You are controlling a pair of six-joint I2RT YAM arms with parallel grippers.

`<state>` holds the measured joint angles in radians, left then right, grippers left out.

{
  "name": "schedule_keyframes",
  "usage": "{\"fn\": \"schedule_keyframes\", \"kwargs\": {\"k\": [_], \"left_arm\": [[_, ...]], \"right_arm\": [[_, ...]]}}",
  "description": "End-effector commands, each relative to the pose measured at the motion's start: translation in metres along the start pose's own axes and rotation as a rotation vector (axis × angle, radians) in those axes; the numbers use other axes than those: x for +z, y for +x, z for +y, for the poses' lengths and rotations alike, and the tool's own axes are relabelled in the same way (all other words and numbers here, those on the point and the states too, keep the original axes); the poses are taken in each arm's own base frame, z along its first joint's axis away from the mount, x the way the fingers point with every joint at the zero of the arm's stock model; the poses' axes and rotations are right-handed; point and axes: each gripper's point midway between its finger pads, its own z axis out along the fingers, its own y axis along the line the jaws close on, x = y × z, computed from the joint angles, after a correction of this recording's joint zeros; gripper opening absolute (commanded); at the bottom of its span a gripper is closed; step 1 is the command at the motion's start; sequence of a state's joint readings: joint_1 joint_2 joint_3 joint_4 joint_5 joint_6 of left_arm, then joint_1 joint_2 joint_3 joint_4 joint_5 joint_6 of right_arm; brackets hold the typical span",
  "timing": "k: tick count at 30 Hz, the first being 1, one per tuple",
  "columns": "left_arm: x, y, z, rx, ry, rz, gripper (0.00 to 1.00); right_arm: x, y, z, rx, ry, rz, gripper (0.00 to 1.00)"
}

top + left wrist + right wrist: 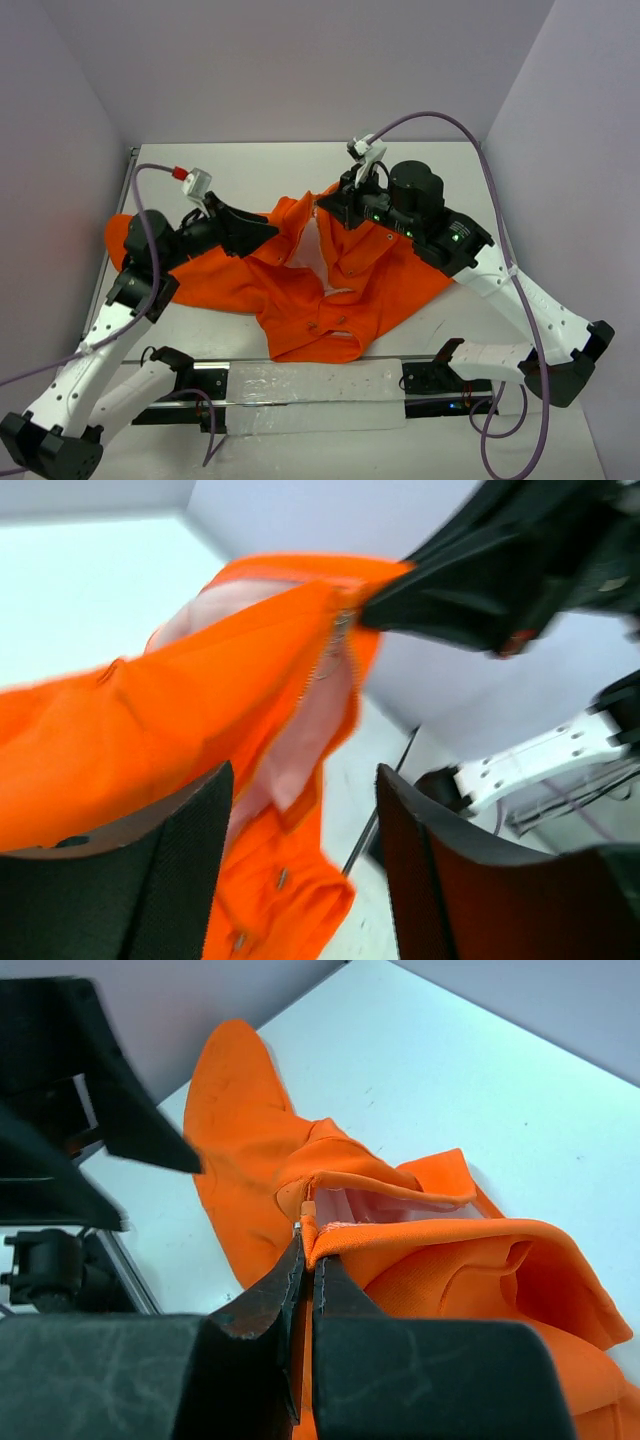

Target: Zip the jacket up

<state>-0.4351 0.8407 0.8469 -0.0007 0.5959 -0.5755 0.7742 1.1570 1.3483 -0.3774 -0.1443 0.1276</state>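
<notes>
White tabletop [240, 170], enclosed by pale grey walls, is being covered across its middle by the jacket [330, 285], which is lying unzipped with its hem toward the arm bases and one sleeve reaching out to the left. Its orange front panels are being held apart, and the pale lining [305, 245] is being exposed between them. One front edge is being lifted off the table and pinched by the right gripper [305, 1245], whose fingers are being pressed together on the fabric right at the top of the zipper [328, 660]. From there the raised panel is being stretched toward the left gripper [305, 780], whose fingers [150, 880] are being kept wide apart; fabric is being held beyond them, and nothing is being clamped between the two. Purple cables [440, 118] are being looped above both wrists, and a translucent block [310, 395] is being carried on the rail between the arm bases.
</notes>
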Motion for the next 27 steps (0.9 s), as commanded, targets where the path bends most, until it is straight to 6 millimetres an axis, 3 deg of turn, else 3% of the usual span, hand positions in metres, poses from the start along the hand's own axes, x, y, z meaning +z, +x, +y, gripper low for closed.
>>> {"fn": "schedule_keyframes", "kwargs": {"k": [1, 7, 10, 23, 27], "left_arm": [[-0.008, -0.025, -0.03, -0.183, 0.128, -0.191, 0.62], [0.0, -0.023, -0.046, -0.365, 0.24, -0.26, 0.62], [0.01, -0.025, -0.056, -0.423, 0.284, -0.284, 0.67], [0.03, -0.029, -0.041, -0.614, 0.329, -0.381, 0.79], [0.04, -0.027, -0.05, -0.623, 0.39, -0.347, 0.81]], "right_arm": [[-0.012, -0.052, 0.002, 0.02, 0.021, -0.186, 0.0], [-0.011, -0.055, 0.002, 0.045, 0.026, -0.199, 0.0], [-0.013, -0.059, 0.001, 0.066, 0.033, -0.219, 0.0], [-0.017, -0.071, 0.007, 0.093, 0.012, -0.257, 0.0], [-0.016, -0.073, 0.009, 0.096, 0.003, -0.258, 0.0]]}}
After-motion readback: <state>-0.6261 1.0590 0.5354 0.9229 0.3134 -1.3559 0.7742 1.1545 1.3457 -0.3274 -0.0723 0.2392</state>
